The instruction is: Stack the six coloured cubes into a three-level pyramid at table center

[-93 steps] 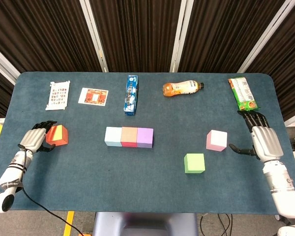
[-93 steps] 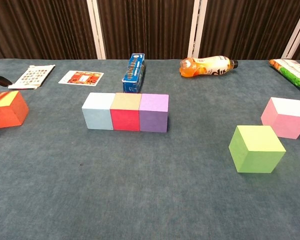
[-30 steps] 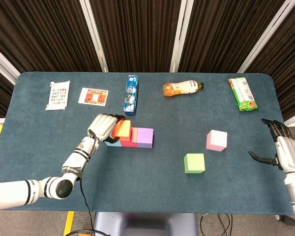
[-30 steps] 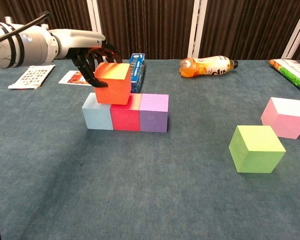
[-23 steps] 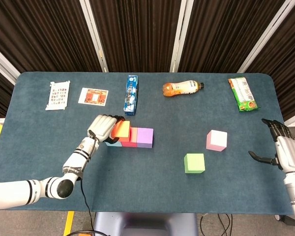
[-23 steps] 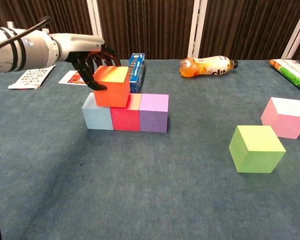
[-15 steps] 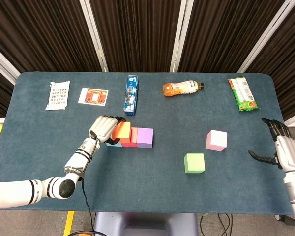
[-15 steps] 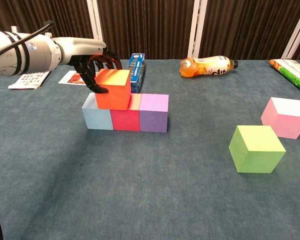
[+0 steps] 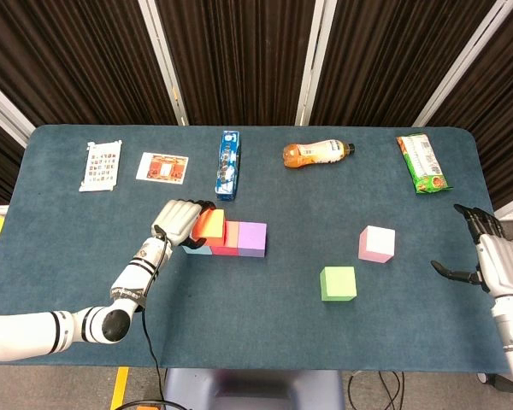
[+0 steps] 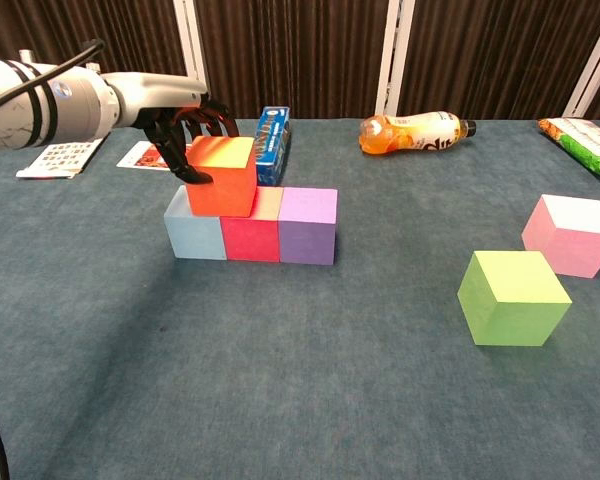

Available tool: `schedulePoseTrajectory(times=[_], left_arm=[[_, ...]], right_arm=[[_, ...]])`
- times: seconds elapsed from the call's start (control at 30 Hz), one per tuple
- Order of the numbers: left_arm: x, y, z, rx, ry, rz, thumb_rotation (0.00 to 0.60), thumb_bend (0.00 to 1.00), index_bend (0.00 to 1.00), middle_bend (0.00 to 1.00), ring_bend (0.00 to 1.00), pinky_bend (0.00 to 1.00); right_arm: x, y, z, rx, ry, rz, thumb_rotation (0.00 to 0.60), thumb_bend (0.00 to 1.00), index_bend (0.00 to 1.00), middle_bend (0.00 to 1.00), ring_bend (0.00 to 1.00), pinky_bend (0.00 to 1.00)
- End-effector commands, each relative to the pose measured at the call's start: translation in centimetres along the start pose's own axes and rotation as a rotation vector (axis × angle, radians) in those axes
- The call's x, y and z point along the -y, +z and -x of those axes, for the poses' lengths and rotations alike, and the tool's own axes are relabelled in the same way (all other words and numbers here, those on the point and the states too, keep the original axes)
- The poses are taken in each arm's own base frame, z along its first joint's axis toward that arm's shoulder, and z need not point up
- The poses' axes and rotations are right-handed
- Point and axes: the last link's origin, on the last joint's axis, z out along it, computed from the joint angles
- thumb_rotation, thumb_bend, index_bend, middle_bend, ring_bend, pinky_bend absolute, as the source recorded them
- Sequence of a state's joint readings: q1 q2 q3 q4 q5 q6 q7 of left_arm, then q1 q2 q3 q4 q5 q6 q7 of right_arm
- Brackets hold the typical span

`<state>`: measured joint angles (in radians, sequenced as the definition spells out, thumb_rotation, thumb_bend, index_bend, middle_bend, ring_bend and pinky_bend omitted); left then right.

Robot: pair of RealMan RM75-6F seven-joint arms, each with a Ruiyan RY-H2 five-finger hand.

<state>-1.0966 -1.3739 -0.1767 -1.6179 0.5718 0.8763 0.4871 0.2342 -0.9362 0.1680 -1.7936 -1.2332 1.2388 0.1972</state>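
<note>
A light blue cube (image 10: 193, 235), a red cube (image 10: 252, 238) and a purple cube (image 10: 307, 233) form a row at table centre. The orange cube (image 10: 220, 177) rests on top, over the seam between the light blue and red cubes. My left hand (image 10: 185, 125) grips it from behind and from the left; the head view shows the orange cube covering most of the light blue cube. The green cube (image 9: 338, 284) and pink cube (image 9: 376, 243) lie apart on the right. My right hand (image 9: 492, 260) hovers at the table's right edge, fingers spread, holding nothing.
Along the far side lie a card sheet (image 9: 101, 165), a printed card (image 9: 162, 166), a blue box (image 9: 228, 164), an orange drink bottle (image 9: 316, 153) on its side and a green snack pack (image 9: 424, 162).
My left hand carried the orange cube from the far left to the row and lowered it onto the light blue and red cubes. The right hand moved a little to the right.
</note>
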Motion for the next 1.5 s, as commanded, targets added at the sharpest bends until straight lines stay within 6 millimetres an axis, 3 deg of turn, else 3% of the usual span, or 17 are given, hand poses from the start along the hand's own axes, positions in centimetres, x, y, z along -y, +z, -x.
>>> schedulePoseTrajectory(times=[0.03, 1.5], left_arm=[[-0.04, 0.0, 0.04, 0.001, 0.0, -0.002, 0.6, 0.35, 0.26, 0.43, 0.38, 0.31], [-0.31, -0.14, 0.54, 0.02, 0.055, -0.017, 0.6, 0.36, 0.14, 0.24, 0.29, 0.28]], right_arm=[[-0.02, 0.04, 0.03, 0.001, -0.001, 0.0, 0.6, 0.29, 0.19, 0.2, 0.06, 0.08], [-0.68, -0.01, -0.28, -0.004, 0.024, 0.007, 0.6, 0.29, 0.17, 0.2, 0.06, 0.08]])
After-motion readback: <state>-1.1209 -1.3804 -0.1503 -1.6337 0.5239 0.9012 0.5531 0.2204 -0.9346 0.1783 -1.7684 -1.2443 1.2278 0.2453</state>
